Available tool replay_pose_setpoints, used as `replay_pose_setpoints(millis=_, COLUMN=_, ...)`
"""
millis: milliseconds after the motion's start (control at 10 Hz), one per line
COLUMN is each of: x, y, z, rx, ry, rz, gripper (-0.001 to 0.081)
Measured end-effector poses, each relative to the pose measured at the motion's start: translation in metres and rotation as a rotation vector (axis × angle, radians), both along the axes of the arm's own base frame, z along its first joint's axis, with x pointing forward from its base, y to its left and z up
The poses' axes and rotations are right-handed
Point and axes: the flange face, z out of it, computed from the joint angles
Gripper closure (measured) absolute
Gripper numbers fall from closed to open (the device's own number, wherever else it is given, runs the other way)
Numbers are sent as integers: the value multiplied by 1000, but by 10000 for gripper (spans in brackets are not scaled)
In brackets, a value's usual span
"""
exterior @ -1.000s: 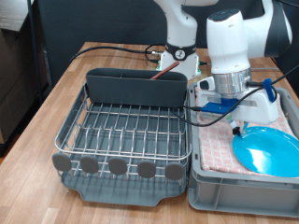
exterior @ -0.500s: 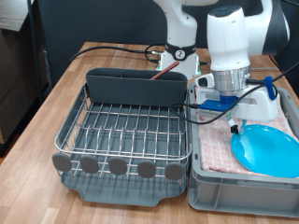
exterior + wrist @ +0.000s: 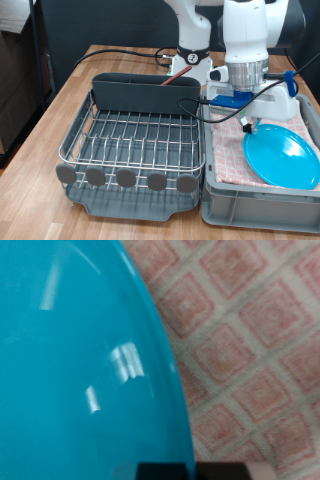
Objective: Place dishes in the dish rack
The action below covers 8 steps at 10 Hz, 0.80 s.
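The light-blue plate (image 3: 285, 158) lies tilted in the grey crate (image 3: 222, 203) at the exterior view's right, on the pink checkered cloth (image 3: 228, 150). My gripper (image 3: 247, 126) hangs at the plate's left rim, and the rim appears to sit between its fingers. The wrist view is filled by the plate (image 3: 70, 370) and the cloth (image 3: 250, 340), with the rim running down to the gripper. The silver wire dish rack (image 3: 135, 140) stands empty but for the wooden spoon in its caddy, to the left of the crate. The white cup does not show.
The rack's dark grey caddy (image 3: 145, 92) stands along its far side and round dark discs (image 3: 125, 178) along its near edge. Cables (image 3: 120, 52) trail over the wooden table behind the rack. The robot base (image 3: 192, 60) stands at the back.
The gripper has risen a little, and the plate's left rim has come up with it, so the plate now shows rounder and higher in the crate.
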Motion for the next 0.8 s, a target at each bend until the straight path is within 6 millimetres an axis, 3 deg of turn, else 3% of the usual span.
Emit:
replay_pose_setpoints(millis=300, x=-2, y=-7, z=28, rx=-85, ry=34, rz=24, gripper=789)
replay_pose_setpoints(millis=800, x=-6, y=-13, z=104, rx=-253, ry=77, rz=152, gripper=789)
